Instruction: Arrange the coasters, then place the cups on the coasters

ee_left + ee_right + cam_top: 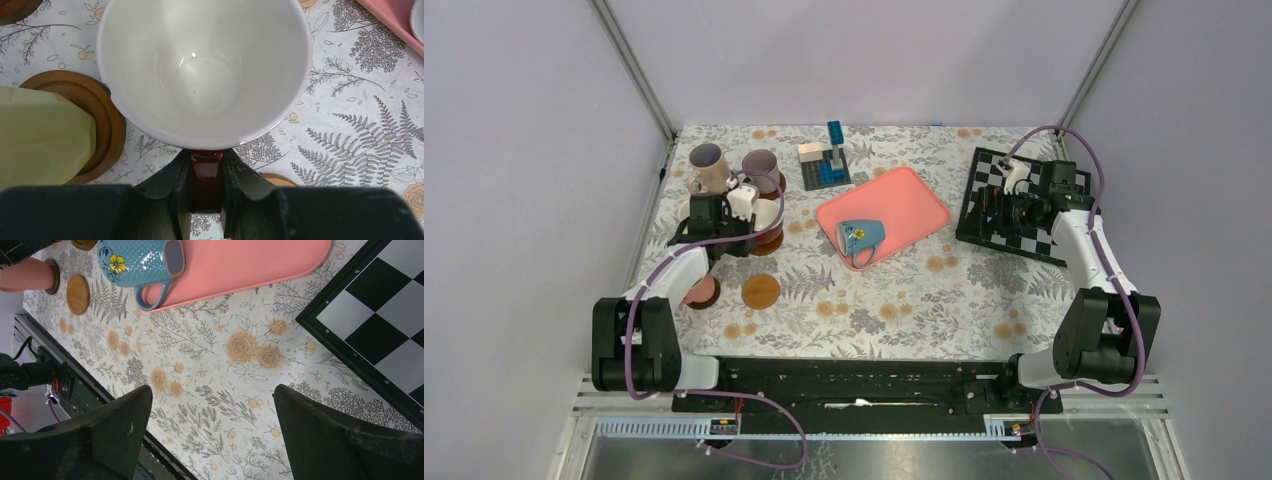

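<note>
While a fern-and-rose cloth covers the counter [904, 300] between pale lilac walls, the left arm reaches toward the far-left corner. Its jaws are clenched on the dark handle of the wide white cup [200, 65], beside the yellow cup [40, 135] on its coaster [107, 125]. The right arm stretches over the chessboard [1024, 200], jaws released and empty. The blue cup [862, 235] is on the pink tray [914, 195]. What lies under the white cup is hidden, and the left arm half covers the salmon cup [701, 291].

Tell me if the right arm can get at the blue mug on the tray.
Probably yes: the right gripper is open, empty, with only tablecloth between it and the blue mug.
</note>
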Robot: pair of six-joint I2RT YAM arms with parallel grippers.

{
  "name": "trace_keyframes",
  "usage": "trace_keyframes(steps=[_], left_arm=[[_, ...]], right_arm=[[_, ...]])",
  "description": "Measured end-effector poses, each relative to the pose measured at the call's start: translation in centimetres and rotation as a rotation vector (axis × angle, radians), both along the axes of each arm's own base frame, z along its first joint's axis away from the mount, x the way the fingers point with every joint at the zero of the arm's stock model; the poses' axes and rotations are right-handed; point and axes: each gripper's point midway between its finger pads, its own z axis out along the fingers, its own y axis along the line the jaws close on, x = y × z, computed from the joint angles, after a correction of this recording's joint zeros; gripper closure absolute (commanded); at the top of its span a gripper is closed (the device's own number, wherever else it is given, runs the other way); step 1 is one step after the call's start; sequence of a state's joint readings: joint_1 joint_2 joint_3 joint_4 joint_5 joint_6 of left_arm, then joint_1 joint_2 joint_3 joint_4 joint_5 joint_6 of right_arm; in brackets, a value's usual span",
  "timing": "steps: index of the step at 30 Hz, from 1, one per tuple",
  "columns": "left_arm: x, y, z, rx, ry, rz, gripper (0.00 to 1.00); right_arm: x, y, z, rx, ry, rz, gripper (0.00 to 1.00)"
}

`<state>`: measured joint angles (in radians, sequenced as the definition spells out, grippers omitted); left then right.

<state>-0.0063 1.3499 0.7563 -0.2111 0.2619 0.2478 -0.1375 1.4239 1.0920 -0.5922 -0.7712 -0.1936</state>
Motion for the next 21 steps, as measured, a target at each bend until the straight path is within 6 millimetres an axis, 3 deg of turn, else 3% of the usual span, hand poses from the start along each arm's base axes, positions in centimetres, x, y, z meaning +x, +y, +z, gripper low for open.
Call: trace_keyframes(steps=[16, 21], left_arm=[[0.1, 0.7, -0.3, 0.012, -0.008, -0.015, 0.63], [-0.2, 1.0, -0.3, 0.025, -0.005, -0.013, 0.57]], right_arm=[[0.0, 0.0, -0.1, 0.0, 0.002, 0.0, 0.02], [-0.1, 0.0, -0.1, 0.0, 0.003, 0.0, 0.02]])
